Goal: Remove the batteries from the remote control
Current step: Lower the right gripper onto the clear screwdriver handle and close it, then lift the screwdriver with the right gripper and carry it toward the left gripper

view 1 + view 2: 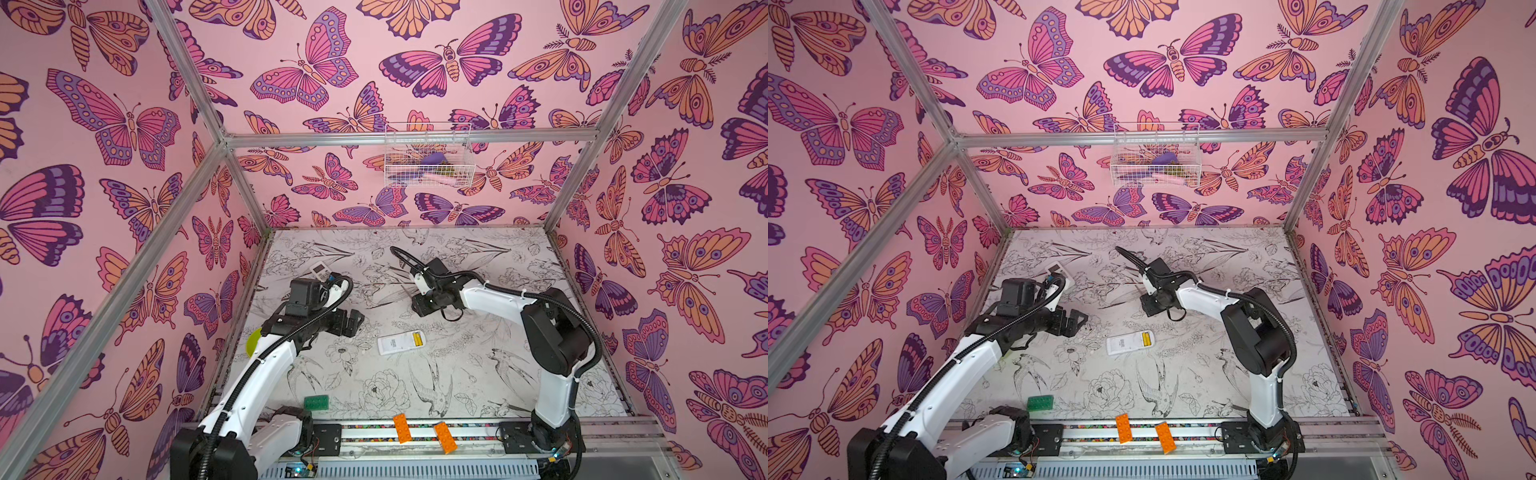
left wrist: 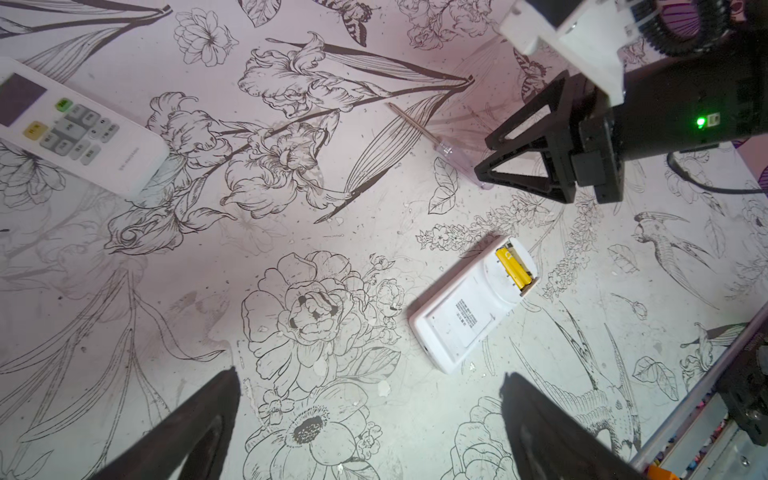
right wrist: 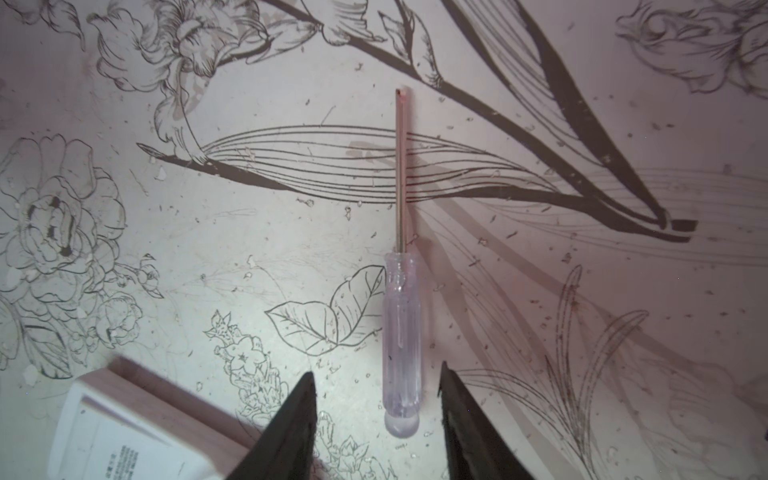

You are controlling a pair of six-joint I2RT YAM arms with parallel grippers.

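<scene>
— So, where do we stand?
— Barely begun: the yellow batteries (image 2: 513, 268) sit in the open remote (image 1: 401, 342) mid-worktop (image 1: 469, 353). Our left end effector (image 2: 369, 373) hangs spread, empty; our right end effector (image 3: 377, 370) straddles the screwdriver handle (image 3: 401, 332), jaws apart, not pinching.

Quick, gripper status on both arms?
Left gripper: open, holding nothing.
Right gripper: open, straddling the screwdriver handle without gripping it.
</scene>
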